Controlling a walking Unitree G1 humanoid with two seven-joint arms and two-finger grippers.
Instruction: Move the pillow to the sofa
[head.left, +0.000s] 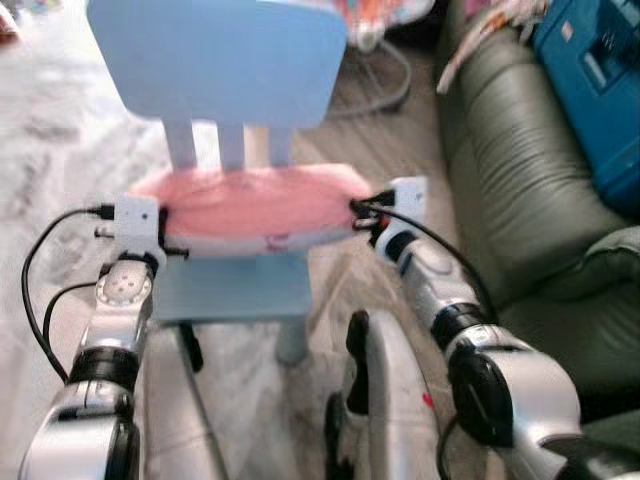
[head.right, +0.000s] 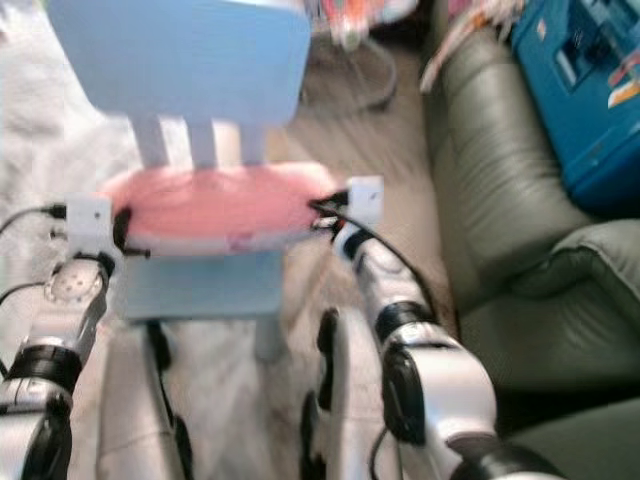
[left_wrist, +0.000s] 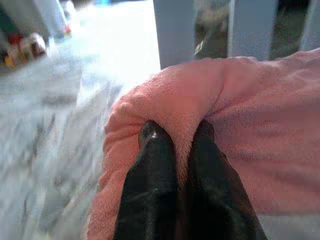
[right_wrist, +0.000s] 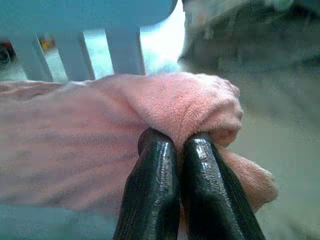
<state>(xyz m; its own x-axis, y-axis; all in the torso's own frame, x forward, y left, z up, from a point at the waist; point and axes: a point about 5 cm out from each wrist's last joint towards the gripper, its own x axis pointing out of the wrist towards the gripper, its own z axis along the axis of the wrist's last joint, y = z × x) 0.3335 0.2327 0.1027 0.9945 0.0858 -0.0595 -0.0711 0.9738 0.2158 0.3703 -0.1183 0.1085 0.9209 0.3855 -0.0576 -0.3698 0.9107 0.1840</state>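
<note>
pink pillow (head.left: 255, 210) sits above the seat of the light blue chair (head.left: 225, 60), spanning its width, against the back slats; can't tell if it's resting on the seat or already lifted a little; left hand (left_wrist: 176, 137) clenched on a fold of fleece at the pillow's left end, right hand (right_wrist: 180, 140) clenched on a fold at the right end; both pinches are shallow, just fabric bunched between the fingertips, not the pillow body

sofa (head.left: 520, 180) is dark green, on the robot's right, near the chair; blue box (head.left: 600, 80) sits on its far cushion

risks as I read them:
- thin pinch on plush fabric; one end could slip out during the swing, leaving the pillow dangling from the other hand or dropped on the floor
- pillow is close to the back slats; pulling sideways before lifting could snag it and drag or tip the light chair
- hands moving out of sync would stretch or twist the pillow and load one grip harder
- turning right, the right arm may clip the sofa's arm; cables on both wrists could catch the chair edge

labels: small dark marks on the pillow's front edge (head.left: 275, 240), too blurred to read; markings on the blue box also illegible; no brand readable anywhere
</note>
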